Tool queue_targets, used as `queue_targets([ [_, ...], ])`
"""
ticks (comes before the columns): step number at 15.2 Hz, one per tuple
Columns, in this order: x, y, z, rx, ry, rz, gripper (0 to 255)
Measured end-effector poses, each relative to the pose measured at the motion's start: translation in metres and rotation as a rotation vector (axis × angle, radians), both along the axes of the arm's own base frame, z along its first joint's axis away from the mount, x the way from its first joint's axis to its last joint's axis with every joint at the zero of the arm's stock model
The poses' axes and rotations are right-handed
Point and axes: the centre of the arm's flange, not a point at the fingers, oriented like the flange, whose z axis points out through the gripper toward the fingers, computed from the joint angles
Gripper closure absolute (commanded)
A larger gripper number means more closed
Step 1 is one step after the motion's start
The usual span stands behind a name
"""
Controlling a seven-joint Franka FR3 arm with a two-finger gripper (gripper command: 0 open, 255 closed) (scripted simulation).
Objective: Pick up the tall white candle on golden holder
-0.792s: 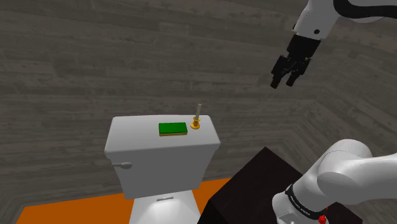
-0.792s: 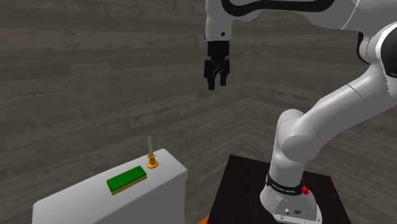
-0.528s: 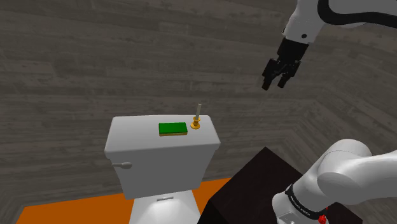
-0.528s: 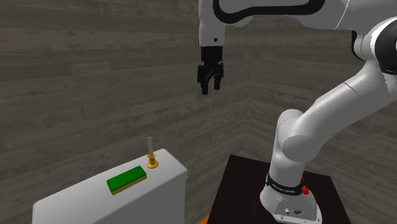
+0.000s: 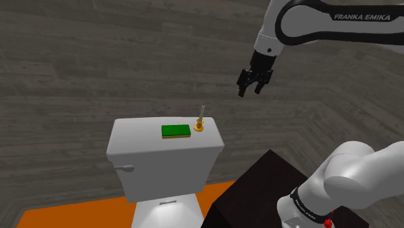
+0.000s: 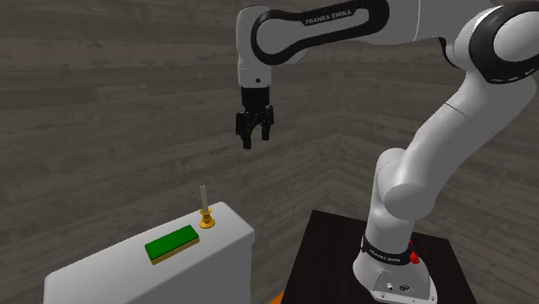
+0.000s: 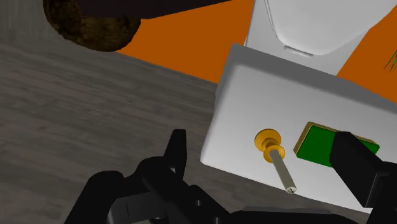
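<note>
So the thing carrying everything here is a white toilet tank lid, flat on top. Two things sit on it. A green block with a yellowish underside lies flat toward the back edge. A slim pale candle stands upright in a little golden holder, just beside the block at its 3 o'clock in the shoulder view, near the lid's corner. They're not touching. The toilet stands on an orange floor.
</note>
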Motion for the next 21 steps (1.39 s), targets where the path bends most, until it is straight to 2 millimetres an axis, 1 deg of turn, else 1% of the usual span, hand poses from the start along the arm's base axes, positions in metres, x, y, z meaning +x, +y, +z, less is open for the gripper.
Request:
queue_targets([
  [2,0.02,0.007,-0.012,-0.003,-0.003,0.007,0],
  [5,0.047,0.013,-0.038,-0.008,-0.008,0.018,0],
  [8,0.076,0.026,-0.058,-0.013,-0.014,0.028,0],
  [10,0.1,0.033,-0.072,-0.017,-0.018,0.035,0],
  [11,0.111,0.036,-0.084,-0.018,-0.019,0.039,0],
  [16,0.16,0.055,-0.119,-0.026,-0.027,0.057,0],
  [17,0.164,0.057,-0.125,-0.027,-0.028,0.059,0],
  [21,0.169,0.06,-0.148,-0.027,-0.029,0.06,0],
])
